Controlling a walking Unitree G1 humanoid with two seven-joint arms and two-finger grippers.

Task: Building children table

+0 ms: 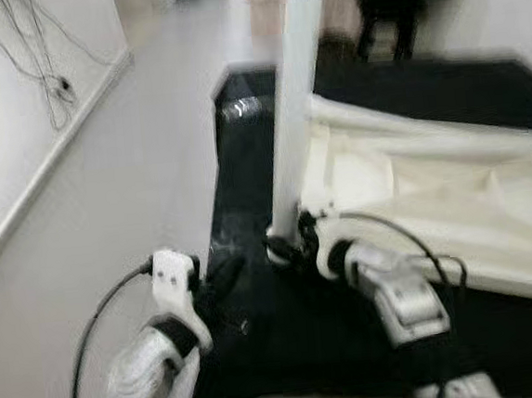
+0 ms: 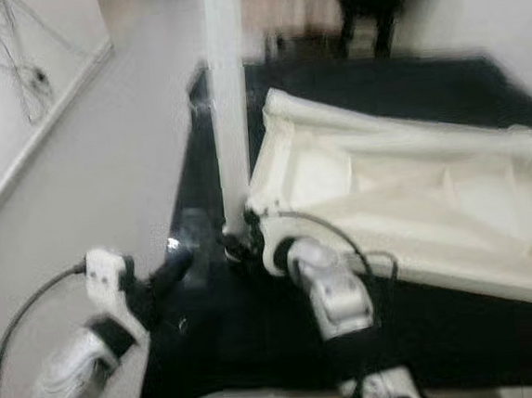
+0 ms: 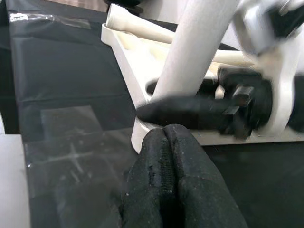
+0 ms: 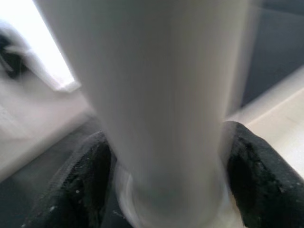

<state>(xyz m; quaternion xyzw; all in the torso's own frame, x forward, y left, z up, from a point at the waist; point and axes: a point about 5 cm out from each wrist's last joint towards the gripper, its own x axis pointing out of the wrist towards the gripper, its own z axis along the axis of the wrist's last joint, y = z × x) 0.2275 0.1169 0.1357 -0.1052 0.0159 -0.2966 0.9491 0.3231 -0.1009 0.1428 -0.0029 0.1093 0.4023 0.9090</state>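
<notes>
A cream children's table top [image 2: 406, 196] lies upside down on a black mat [image 2: 260, 339]. One white table leg [image 1: 296, 94] stands upright at its near left corner. My right gripper [image 1: 287, 244] is shut on the base of that leg, one black finger on each side [image 4: 76, 185]. My left gripper [image 1: 221, 275] hovers low over the mat just left of the corner, its fingers [image 3: 166, 175] pressed together and holding nothing. Two more legs [image 2: 410, 135] lie along the far side of the top.
Pale floor [image 1: 133, 173] runs along the mat's left edge up to a white wall with a skirting board [image 1: 48, 162] and hanging cables [image 1: 55, 82]. A dark piece of furniture [image 1: 389, 11] stands beyond the mat.
</notes>
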